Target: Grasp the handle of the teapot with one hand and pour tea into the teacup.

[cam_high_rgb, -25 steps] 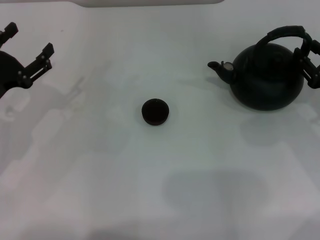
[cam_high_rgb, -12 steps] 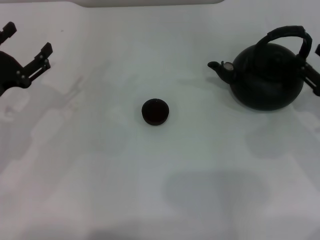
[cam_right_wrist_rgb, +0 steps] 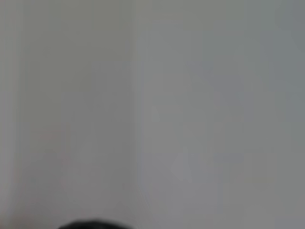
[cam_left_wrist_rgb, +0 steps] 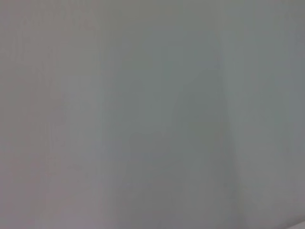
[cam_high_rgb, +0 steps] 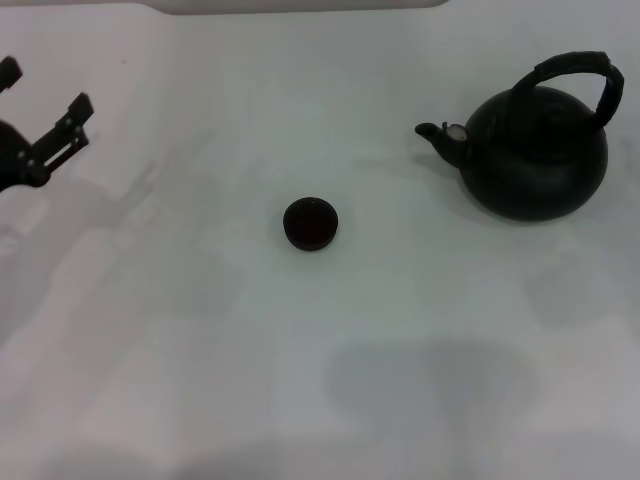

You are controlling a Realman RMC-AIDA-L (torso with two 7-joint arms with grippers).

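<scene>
The black teapot (cam_high_rgb: 535,150) stands upright at the right of the white table, its short spout pointing left. Its thick arched handle (cam_high_rgb: 575,68) rises over the body, and nothing holds it. The small black teacup (cam_high_rgb: 310,222) sits near the middle of the table, well left of the teapot. My left gripper (cam_high_rgb: 42,103) is open and empty at the far left edge of the head view, far from both. My right gripper is out of the head view. The right wrist view shows a dark rounded edge (cam_right_wrist_rgb: 93,224), which I cannot identify.
The white table (cam_high_rgb: 320,380) stretches around the cup and pot. A pale raised edge (cam_high_rgb: 300,5) runs along the back. The left wrist view shows only plain pale surface.
My right gripper, beside the teapot's handle a second ago, has drawn off to the right and out of the head view. My left gripper has shifted further left. Teapot and teacup have not moved.
</scene>
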